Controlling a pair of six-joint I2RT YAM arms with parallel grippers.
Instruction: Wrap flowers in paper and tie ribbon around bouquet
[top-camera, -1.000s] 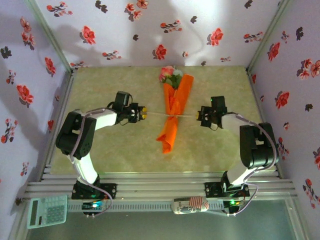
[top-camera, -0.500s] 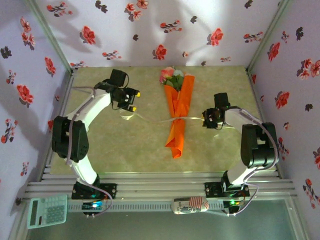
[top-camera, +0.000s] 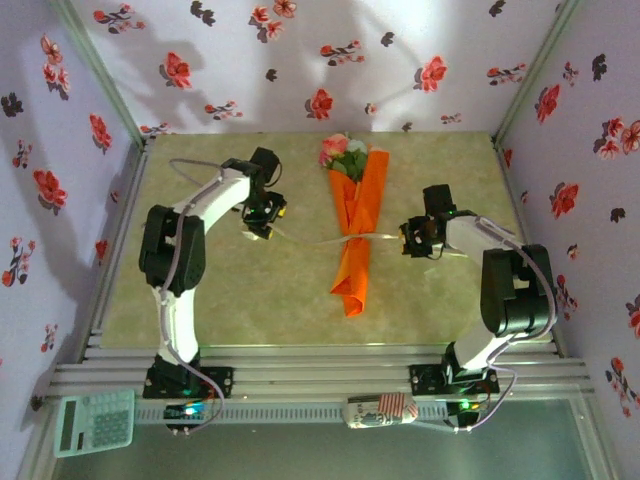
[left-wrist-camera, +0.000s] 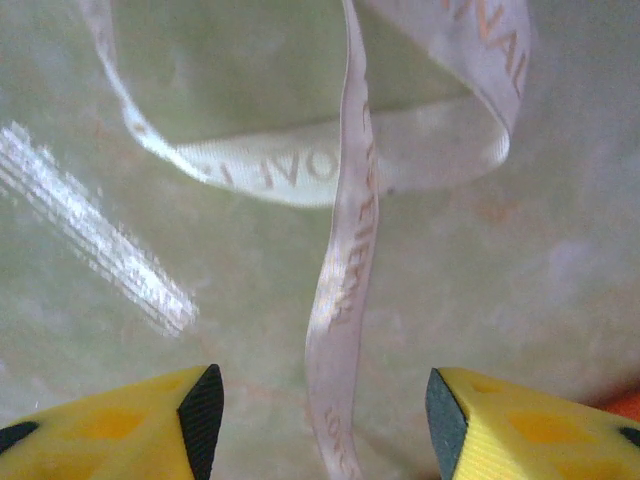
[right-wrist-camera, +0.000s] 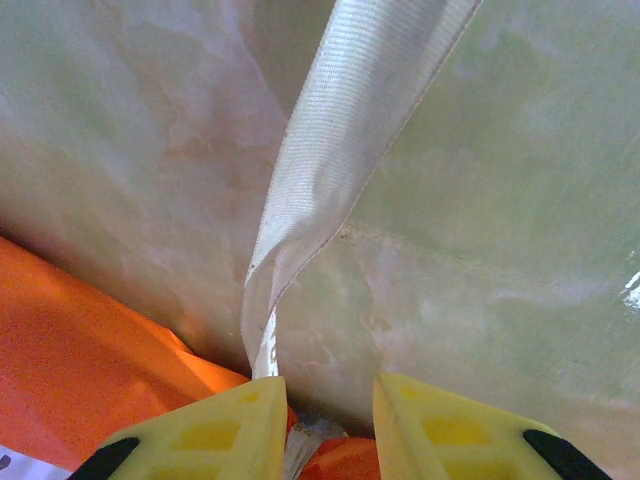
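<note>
Bouquet (top-camera: 356, 215) mid-table, ribbon (left-wrist-camera: 342, 265) around it, calculator (top-camera: 95, 422) off-table

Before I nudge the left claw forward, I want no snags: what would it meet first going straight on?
Probably the ribbon: one strand runs between the open fingers of the left claw, with the table just behind it, though depth is hard to judge.

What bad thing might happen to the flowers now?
1. The ribbon runs through the open left gripper; pulling away might snag it and drag the bouquet.
2. The right gripper, open too, sits right by the paper and might crease it.
3. Neither gripper holds the ribbon, so the tie may loosen.
</note>
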